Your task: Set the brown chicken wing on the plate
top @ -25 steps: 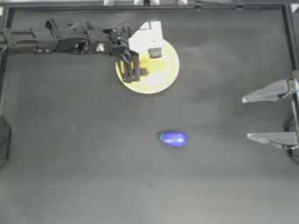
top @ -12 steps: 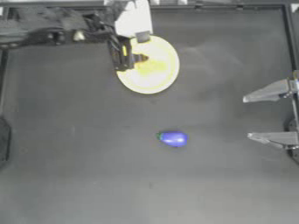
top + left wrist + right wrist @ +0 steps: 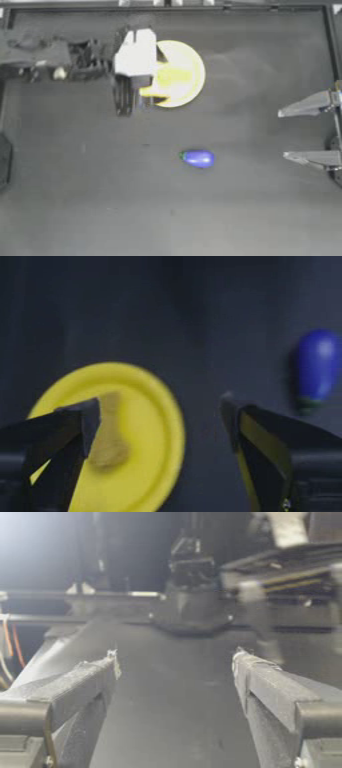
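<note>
**Wing's on the plate, left gripper spread wide over it**

Brown chicken wing (image 3: 108,436) lies on the pale yellow plate (image 3: 190,62), upper middle of the top view, long axis along the jaws. Left gripper (image 3: 159,423) hangs empty above it; right gripper (image 3: 294,132) is parked open, mid-right.

Dark arms with white wrist housing; black, yellow-striped jaws.

Brown chicken wing (image 3: 109,436) – small, lumpy, oblong – lying flat on the pale yellow plate (image 3: 157,421), near table's far edge
</note>
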